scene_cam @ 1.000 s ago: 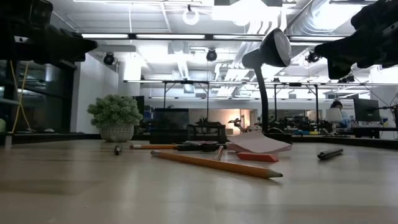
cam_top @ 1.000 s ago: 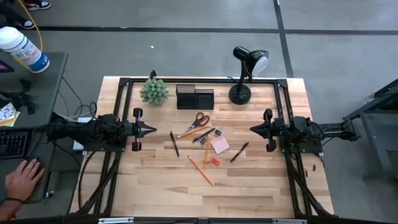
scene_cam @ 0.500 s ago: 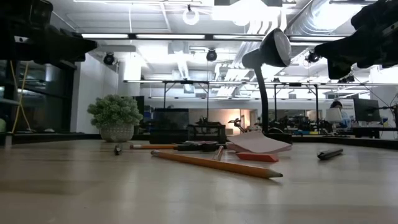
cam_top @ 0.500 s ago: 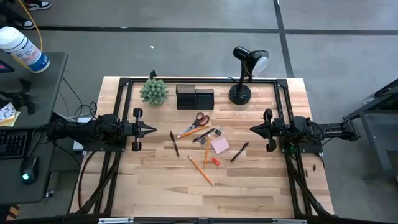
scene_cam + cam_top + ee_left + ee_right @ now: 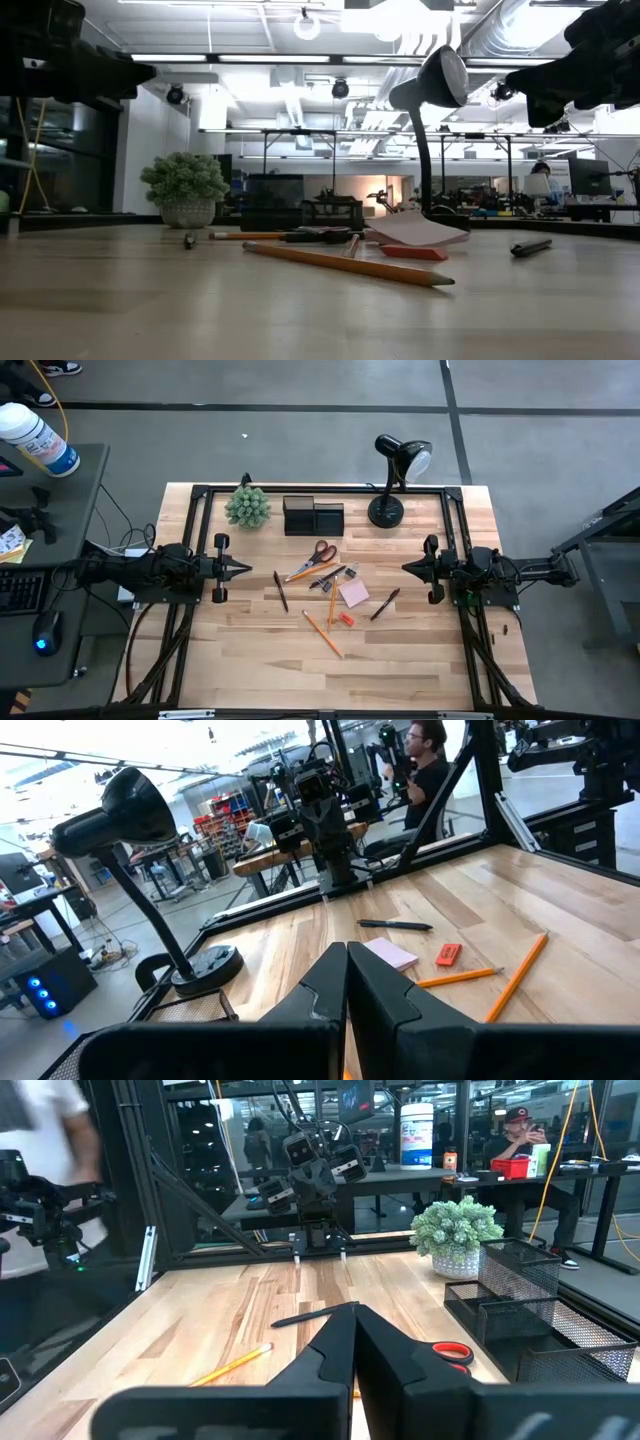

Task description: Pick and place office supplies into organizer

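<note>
The supplies lie in the table's middle: orange-handled scissors [image 5: 315, 556], a pink sticky-note pad [image 5: 353, 594], a red eraser [image 5: 346, 619], yellow pencils [image 5: 322, 634], dark pens [image 5: 281, 590] [image 5: 385, 603] and a small clip [image 5: 321, 583]. The black mesh organizer [image 5: 313, 516] stands near the far edge. My left gripper [image 5: 246, 568] hovers shut at the left side, pointing right. My right gripper [image 5: 405, 568] hovers shut at the right side, pointing left. Both touch nothing.
A green spiky plant [image 5: 247, 507] stands left of the organizer and a black desk lamp [image 5: 392, 480] to its right. A black frame runs round the table's edges. People show in the room beyond, in the wrist views.
Both arms have kept still. At the left, beside the table, a person's hand has drawn away from a computer mouse and out of the high view.
</note>
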Robot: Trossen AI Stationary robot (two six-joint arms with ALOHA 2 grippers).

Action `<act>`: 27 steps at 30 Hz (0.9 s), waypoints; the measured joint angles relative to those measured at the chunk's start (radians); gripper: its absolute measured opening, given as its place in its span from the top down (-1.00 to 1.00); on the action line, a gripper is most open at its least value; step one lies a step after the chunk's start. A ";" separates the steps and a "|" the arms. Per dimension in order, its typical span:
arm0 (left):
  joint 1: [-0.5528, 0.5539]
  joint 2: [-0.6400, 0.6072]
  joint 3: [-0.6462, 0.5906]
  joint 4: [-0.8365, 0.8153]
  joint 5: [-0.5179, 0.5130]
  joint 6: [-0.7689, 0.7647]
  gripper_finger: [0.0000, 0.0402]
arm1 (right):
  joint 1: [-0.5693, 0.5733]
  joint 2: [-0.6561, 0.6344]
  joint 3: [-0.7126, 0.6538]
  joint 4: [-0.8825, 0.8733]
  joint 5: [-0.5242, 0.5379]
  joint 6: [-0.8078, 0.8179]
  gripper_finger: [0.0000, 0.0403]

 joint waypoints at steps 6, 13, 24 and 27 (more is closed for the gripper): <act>0.000 0.000 0.000 0.000 0.000 0.000 1.00 | 0.000 0.000 0.000 0.000 0.000 0.000 0.98; 0.000 0.000 0.000 0.000 0.000 0.000 1.00 | 0.000 0.000 0.000 0.000 0.000 0.000 0.98; 0.000 0.000 0.000 0.000 0.000 0.000 1.00 | 0.000 0.000 0.000 0.000 0.000 0.000 0.97; 0.000 0.000 0.000 0.000 0.000 0.000 1.00 | 0.000 0.000 0.000 0.000 0.000 0.000 0.97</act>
